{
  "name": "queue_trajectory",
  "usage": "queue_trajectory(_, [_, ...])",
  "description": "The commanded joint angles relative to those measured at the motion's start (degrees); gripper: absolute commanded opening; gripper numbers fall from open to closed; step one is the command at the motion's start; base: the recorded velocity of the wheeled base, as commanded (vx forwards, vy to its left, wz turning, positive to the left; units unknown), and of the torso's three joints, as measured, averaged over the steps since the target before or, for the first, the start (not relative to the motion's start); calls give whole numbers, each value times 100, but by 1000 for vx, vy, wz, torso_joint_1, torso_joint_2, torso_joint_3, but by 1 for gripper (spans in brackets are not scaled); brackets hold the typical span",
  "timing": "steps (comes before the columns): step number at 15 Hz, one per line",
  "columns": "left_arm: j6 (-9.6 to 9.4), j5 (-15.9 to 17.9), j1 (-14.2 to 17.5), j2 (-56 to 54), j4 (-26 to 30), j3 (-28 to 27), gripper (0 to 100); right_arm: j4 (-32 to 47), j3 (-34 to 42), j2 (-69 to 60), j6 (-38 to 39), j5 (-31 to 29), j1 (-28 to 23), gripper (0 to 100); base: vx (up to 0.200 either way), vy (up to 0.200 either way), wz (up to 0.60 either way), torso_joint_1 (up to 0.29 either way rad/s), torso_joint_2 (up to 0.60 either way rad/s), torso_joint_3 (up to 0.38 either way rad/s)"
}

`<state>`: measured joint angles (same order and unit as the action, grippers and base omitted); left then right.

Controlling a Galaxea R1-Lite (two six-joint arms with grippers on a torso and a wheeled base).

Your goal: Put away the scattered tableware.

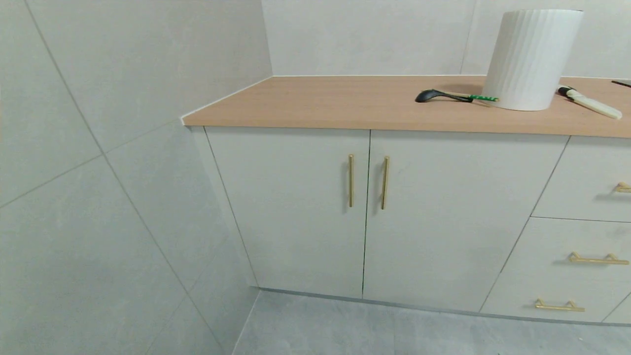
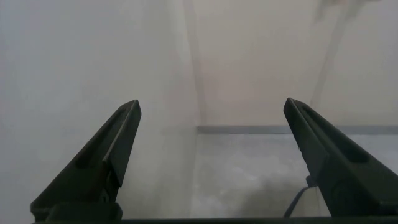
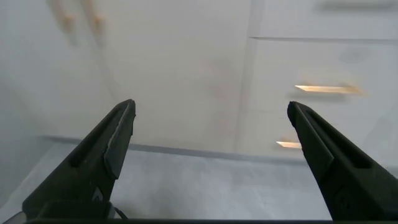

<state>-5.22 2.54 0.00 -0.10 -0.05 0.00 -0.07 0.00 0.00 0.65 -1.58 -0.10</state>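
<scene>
A black ladle (image 1: 443, 95) with a green handle lies on the wooden countertop (image 1: 335, 103), its handle end against a tall white ribbed container (image 1: 530, 59). A utensil with a cream handle and dark head (image 1: 589, 102) lies to the right of that container. My left gripper (image 2: 211, 109) is open, held low and facing the tiled wall and floor. My right gripper (image 3: 210, 109) is open too, facing the cabinet fronts low down, with nothing between its fingers.
White cabinet doors with gold handles (image 1: 367, 182) stand under the countertop, and drawers with gold pulls (image 1: 596, 259) sit to the right. A tiled wall (image 1: 98, 172) closes in on the left. Grey floor (image 1: 394, 330) lies in front of the cabinet.
</scene>
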Motion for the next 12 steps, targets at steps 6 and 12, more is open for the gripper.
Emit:
queue_trajectory(6, [311, -298, 0, 10, 22, 0, 100, -1, 0, 0, -12, 0, 1, 100, 0, 0, 0, 0, 0, 0])
queue_trajectory(12, [320, -306, 0, 10, 22, 0, 100, -1, 0, 9, -21, 0, 1, 100, 67, -100, 0, 4, 1, 1])
